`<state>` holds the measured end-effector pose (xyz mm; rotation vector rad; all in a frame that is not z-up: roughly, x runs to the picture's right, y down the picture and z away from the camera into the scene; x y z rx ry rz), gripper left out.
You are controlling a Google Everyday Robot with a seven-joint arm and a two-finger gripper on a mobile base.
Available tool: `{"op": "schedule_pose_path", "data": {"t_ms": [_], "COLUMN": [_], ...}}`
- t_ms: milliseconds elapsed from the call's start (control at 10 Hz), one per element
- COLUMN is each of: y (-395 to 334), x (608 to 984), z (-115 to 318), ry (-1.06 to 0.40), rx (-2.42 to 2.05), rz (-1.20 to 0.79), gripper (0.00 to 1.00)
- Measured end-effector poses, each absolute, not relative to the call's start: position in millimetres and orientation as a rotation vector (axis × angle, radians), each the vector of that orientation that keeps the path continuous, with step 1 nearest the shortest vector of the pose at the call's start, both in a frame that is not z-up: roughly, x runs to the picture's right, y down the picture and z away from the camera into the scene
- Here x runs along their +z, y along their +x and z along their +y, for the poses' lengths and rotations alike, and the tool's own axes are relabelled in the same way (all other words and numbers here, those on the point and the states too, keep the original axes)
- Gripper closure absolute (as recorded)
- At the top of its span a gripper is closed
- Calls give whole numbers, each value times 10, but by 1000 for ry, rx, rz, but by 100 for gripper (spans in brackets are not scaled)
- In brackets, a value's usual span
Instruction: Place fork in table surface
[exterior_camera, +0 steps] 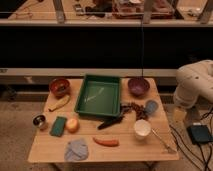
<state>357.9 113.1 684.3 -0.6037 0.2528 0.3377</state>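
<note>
Lying flat on the table surface (125, 149), the fork (162, 140) sits near the front right corner. It is just to the right of the white cup (142, 128), and its thin handle runs diagonally toward the table's right edge. Nothing grips it.

The gripper (178, 114) hangs below the bulky white arm (194, 86), off the right side of the table and well apart from the fork. It points downward beside the table edge. Whether it is spread or closed I cannot tell.

The green tray (98, 76) stands at the middle of the tabletop toward the back. A reddish-brown bowl (60, 86) is to its left and a purple bowl (138, 86) to its right. A banana (59, 103) lies in front of the reddish-brown bowl. Along the left front there is a small metal cup (40, 121), a green sponge (58, 126) and a round orange-yellow fruit (73, 125) — the last two just beside each other.

A grey-blue cloth (76, 149) lies at the front edge, with an orange-red carrot-like item (106, 142) to its right. A dark elongated black object (111, 122) rests just in front of the tray's right corner. Between the purple bowl and the white cup there is a dark reddish cluster (133, 108) and a pale blue item (151, 106). On the floor to the right, a black box (200, 134) lies among cables.
</note>
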Motion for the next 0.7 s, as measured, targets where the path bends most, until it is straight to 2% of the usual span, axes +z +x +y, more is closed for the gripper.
{"op": "schedule_pose_path", "data": {"t_ms": [400, 700], "y": [3729, 3652], "x": [6614, 6546], "z": [1699, 1924], "ry": [-638, -616], "rx": [350, 352], "rz": [232, 153], "gripper": [20, 20]}}
